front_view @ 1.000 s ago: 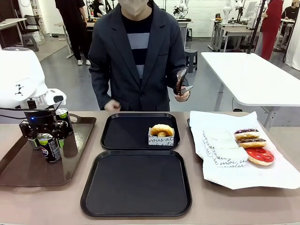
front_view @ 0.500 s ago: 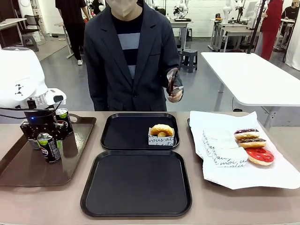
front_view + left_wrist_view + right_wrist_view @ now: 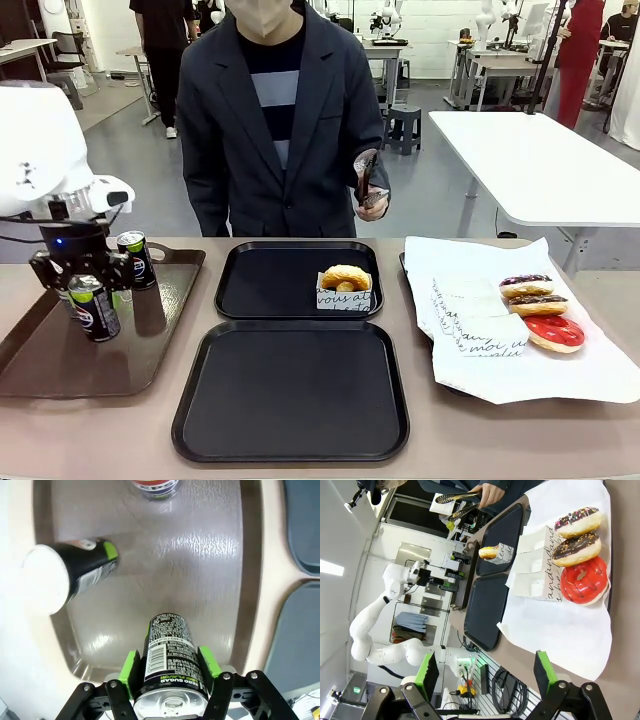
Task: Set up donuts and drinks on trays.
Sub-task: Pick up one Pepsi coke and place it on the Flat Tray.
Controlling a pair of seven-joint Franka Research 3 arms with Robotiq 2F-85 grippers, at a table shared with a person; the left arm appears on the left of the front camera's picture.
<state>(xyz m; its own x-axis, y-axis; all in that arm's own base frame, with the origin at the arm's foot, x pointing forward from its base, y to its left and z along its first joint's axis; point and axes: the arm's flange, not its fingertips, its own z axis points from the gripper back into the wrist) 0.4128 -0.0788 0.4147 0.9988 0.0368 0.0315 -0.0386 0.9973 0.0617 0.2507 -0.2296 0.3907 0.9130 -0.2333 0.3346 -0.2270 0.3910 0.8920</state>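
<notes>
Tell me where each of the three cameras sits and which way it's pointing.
Front view: fixed on the robot's side, facing across the table at the person; the left gripper shows, holding a can.
Left wrist view: above the brown tray, looking down along the left gripper, shut on that can.
Right wrist view: rolled sideways, looking along the open right gripper over the white paper.
Shared: front and right wrist views both show the sleeved donut.
</notes>
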